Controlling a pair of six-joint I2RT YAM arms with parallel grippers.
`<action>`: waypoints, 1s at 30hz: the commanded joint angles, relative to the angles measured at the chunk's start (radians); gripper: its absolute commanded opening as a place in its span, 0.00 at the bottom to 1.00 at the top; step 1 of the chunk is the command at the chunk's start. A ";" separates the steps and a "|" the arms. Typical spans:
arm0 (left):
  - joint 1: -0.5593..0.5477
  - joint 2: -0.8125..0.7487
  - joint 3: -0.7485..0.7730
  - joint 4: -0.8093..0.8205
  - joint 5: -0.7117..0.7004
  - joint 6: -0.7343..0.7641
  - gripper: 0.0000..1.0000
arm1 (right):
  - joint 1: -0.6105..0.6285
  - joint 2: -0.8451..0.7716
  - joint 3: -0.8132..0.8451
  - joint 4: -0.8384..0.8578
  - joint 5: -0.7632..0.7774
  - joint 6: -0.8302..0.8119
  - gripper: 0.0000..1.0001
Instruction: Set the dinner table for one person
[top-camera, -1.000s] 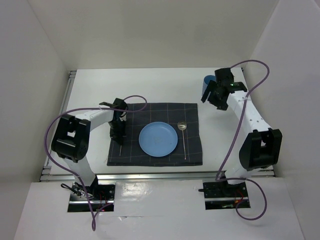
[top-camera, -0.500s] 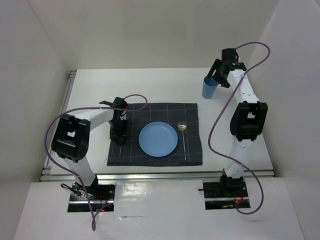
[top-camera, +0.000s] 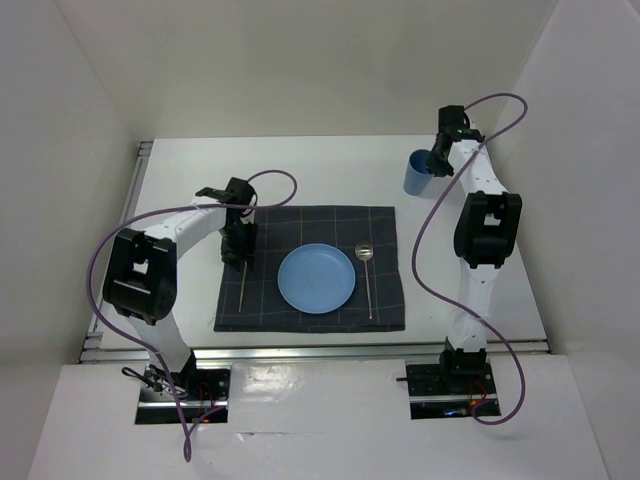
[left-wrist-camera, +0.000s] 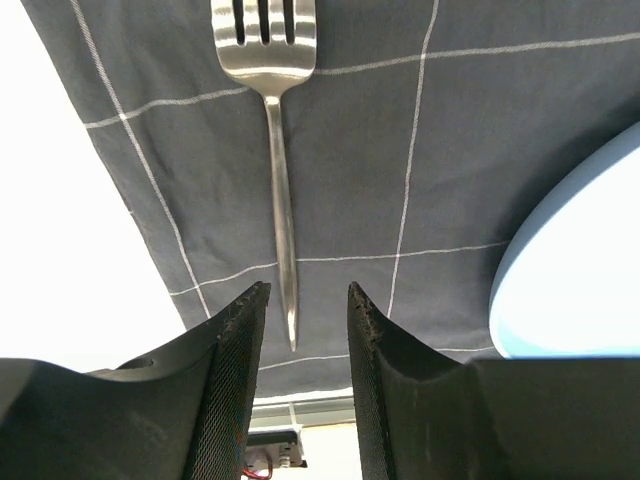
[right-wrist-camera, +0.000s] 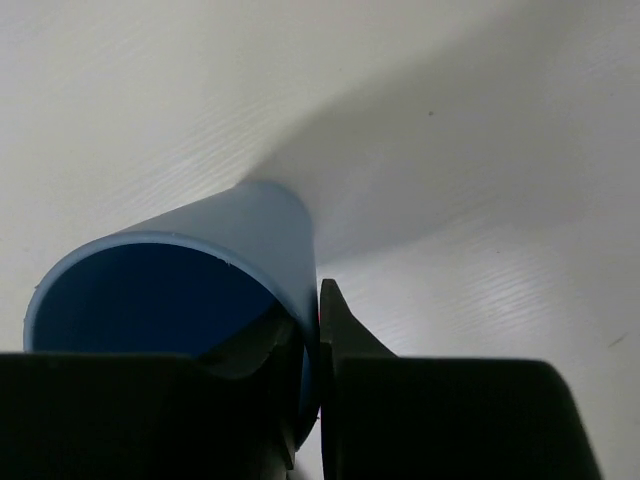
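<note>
Both jaws of our right gripper (right-wrist-camera: 318, 300) pinch the blue cup (right-wrist-camera: 265, 215) by its wall, far right on the dinner table (top-camera: 320, 165); we'd lift it upright. Our left gripper (left-wrist-camera: 307, 292) hangs part-open, empty, over the fork (left-wrist-camera: 277, 180).

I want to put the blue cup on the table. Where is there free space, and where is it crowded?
Free: the white dinner table between the mat and the back wall; also the far right corner of the mat, beyond the spoon. Crowded: the left strip of the mat, where the fork lies at the left end effector, close beside the plate.
</note>
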 joint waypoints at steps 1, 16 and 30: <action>0.010 -0.018 0.050 -0.027 -0.017 0.028 0.45 | -0.005 0.004 0.036 0.016 0.068 -0.043 0.00; -0.024 -0.049 0.103 -0.036 0.098 0.126 0.41 | 0.264 -0.325 -0.234 -0.053 0.088 -0.142 0.00; -0.113 -0.040 0.057 -0.013 0.073 0.137 0.41 | 0.396 -0.369 -0.490 0.099 0.059 -0.051 0.00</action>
